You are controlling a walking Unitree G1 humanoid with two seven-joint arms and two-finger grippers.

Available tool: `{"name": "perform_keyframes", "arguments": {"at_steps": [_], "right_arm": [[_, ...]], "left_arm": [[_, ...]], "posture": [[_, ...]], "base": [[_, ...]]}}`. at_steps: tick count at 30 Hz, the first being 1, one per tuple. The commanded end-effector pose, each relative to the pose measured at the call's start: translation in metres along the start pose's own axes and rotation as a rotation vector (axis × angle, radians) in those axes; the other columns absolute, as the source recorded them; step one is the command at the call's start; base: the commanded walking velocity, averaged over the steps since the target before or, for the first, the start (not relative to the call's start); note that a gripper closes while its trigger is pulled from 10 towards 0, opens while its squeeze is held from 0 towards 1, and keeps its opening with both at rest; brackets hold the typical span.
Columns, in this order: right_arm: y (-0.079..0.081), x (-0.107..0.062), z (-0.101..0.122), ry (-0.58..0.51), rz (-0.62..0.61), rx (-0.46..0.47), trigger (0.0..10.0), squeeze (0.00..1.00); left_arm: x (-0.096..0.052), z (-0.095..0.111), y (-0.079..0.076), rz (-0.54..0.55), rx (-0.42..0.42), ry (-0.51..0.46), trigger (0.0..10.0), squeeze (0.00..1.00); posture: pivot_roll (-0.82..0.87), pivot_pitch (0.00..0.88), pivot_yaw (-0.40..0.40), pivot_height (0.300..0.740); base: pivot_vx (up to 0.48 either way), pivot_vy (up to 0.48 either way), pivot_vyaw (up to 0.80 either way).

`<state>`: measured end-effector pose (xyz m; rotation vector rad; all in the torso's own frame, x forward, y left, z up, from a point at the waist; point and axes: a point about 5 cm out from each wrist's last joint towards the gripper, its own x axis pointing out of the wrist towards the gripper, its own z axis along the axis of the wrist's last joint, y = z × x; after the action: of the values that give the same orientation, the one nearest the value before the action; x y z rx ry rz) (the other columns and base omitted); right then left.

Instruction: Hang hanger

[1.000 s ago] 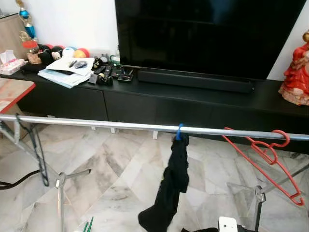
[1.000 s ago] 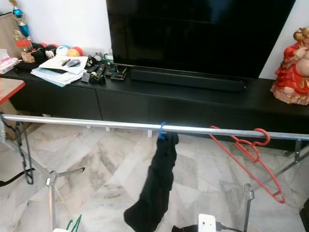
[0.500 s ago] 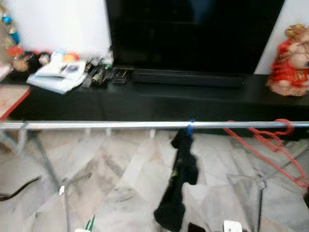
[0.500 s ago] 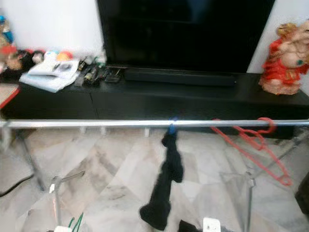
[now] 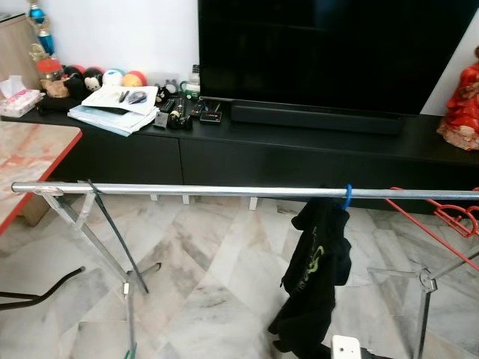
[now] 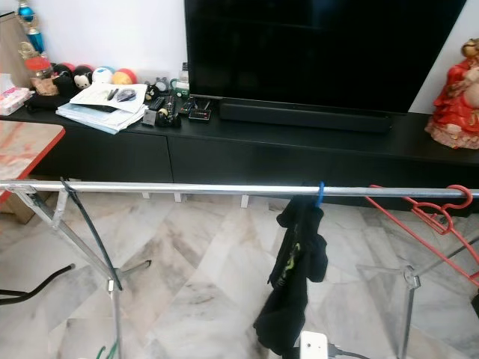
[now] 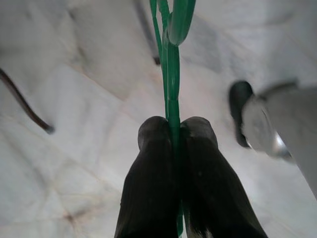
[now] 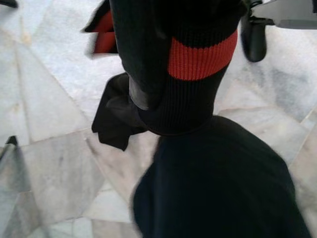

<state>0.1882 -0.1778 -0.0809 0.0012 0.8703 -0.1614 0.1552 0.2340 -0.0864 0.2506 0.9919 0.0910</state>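
Green hanger (image 7: 173, 74) pinched in left end effector (image 7: 174, 130); right end effector (image 8: 143, 99) state unclear, cloth-covered.

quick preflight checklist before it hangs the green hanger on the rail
1. Left gripper shut on green hanger: ok.
2. Bare stretch of rail to the robot's left of the black garment: ok.
3. Red hanger at the rail's right end, apart from that stretch: ok.
4. Green hanger's hook facing the rail: cannot tell.
5. Right gripper free: not ok, black cloth with a red band covers it.
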Motion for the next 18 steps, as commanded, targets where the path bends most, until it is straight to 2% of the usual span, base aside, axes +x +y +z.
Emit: {"name": "perform_keyframes", "arguments": {"at_steps": [1,18], "right_arm": [[-0.01,-0.0003,-0.0019,0.006,-0.025,-0.003,10.0,0.0],[-0.0088,-0.0005,-0.003,0.01,-0.022,-0.006,10.0,0.0]], "left_arm": [[-0.0015,-0.0082,-0.0021,0.002,0.009,0.029,10.0,0.0],[-0.0023,-0.012,-0.0055,-0.02,0.015,0.041,10.0,0.0]], "posture": [[0.09,0.068,-0.018,0.74],[0.09,0.072,-0.018,0.74]], "base": [[0.0,0.0,0.0],[0.0,0.0,0.0]]}}
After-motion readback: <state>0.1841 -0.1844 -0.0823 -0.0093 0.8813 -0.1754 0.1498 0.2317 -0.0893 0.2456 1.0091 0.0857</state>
